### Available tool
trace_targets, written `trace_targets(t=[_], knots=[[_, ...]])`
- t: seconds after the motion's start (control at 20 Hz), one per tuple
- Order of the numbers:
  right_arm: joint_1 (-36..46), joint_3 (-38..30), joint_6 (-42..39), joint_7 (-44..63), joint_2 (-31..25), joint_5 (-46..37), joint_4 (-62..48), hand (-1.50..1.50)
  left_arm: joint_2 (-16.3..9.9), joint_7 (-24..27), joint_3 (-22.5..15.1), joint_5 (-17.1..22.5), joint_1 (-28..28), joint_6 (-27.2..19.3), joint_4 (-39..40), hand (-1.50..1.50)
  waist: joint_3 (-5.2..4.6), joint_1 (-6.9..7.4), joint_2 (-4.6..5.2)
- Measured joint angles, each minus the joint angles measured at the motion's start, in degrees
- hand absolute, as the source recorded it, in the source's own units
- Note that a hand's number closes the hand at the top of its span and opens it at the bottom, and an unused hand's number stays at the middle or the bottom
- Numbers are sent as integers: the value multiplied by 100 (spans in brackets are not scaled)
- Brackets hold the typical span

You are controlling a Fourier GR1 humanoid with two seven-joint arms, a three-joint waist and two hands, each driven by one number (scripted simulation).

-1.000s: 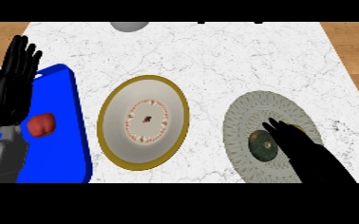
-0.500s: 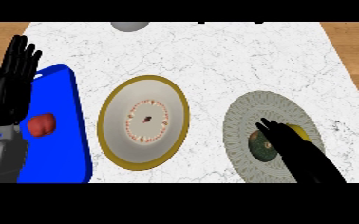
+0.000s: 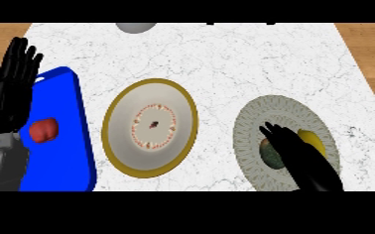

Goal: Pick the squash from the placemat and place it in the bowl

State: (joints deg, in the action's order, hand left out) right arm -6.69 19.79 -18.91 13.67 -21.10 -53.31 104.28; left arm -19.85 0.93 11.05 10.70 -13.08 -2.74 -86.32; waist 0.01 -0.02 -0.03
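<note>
The bowl, gold-rimmed, stands at centre holding nothing. The squash lies on the round placemat, partly hidden under the right hand, whose fingers extend uncurled over it. The left hand rests open beside the blue tray, which holds a red item.

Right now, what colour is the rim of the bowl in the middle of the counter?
The bowl has a mustard-gold rim around a pale inside with a ring pattern; the head view shows it best.

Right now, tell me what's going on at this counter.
The right hand is over the squash on the round placemat, fingers reaching across it; whether it grips yet is unclear. The bowl sits mid-counter. The left hand rests open at the left edge, by a blue board with a red item.
</note>
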Motion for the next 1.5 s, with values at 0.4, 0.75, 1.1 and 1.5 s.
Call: trace_targets(t=[0.4, 0.75, 1.1, 1.5], knots=[[194, -224, 78, -197, 257, -243, -672, -150, 62, -95, 115, -78, -80, 67, 1, 0, 0, 0, 2], [436, -448, 251, -431, 413, -457, -1325, 150, 94, -117, 194, -111, -27, 200, -51, 0, -15, 1, -7], [598, -620, 748, -1080, 381, -595, -1521, 150, 151, -95, 220, -206, -41, 189, -54, 0, -41, -10, -22], [294, -821, 845, -1186, 295, -774, -1100, 150, 197, -19, 264, -286, -154, 201, 106, 0, -19, -33, -10]])
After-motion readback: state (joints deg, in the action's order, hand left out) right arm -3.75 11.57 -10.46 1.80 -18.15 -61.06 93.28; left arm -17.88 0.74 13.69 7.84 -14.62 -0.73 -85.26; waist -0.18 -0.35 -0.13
